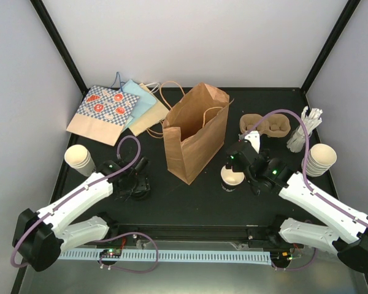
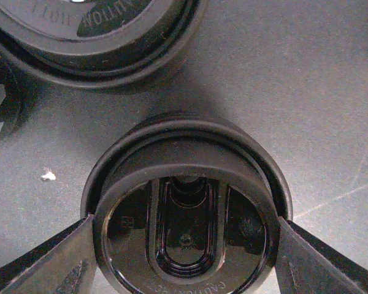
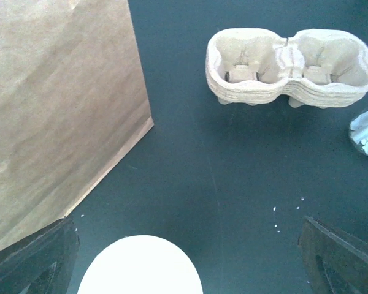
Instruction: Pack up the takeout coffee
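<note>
Bag: brown paper bag w/ handles (image 1: 193, 131) upright, mid black surface (image 1: 190, 199).
Carrier: tan moulded-pulp two-hollow carrier (image 3: 291, 67) right of bag, apart.
R pincer (image 3: 184, 260): wide, above small cream paper cup (image 1: 232, 176), no contact.
L pincer (image 2: 184, 229): clamped on round black plastic lid (image 2: 184, 156), both sides.
Cup: by bag's front corner.
Lid: left of bag.

The tan pulp carrier (image 3: 291, 67) sits upright, both hollows empty. One cream cup (image 1: 232, 177) stands open-mouthed mid-table. A left cup stack (image 1: 80, 159) and a right cup stack (image 1: 322, 158) flank it. A black lid (image 2: 187, 208) lies near a second lid (image 2: 92, 30).
</note>
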Robot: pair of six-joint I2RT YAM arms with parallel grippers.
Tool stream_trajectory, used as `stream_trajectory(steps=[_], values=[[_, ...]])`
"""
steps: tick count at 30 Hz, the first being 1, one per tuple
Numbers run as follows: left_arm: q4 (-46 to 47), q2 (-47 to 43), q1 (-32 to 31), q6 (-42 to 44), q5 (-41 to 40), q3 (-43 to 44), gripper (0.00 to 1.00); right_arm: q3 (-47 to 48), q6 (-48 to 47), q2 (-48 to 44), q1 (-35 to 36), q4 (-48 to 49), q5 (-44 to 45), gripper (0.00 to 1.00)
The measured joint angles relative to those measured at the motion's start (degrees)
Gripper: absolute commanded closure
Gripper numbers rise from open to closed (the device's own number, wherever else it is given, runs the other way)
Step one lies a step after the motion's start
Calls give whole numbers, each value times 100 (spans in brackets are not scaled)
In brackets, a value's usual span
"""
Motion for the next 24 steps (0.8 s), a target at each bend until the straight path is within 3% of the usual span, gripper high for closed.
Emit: stream_trajectory(steps=[6,16,24], values=[[-138,-227,0,20,181,74,27,-9,-289,-28,0,188,-575,0],[-131,-435,2,221,566,98,28,-737,-1038,-909,55,1696,-3687,0],[-105,-533,11,332,824,98,29,-1174,-1067,-623,1152,3027,-4570,0]])
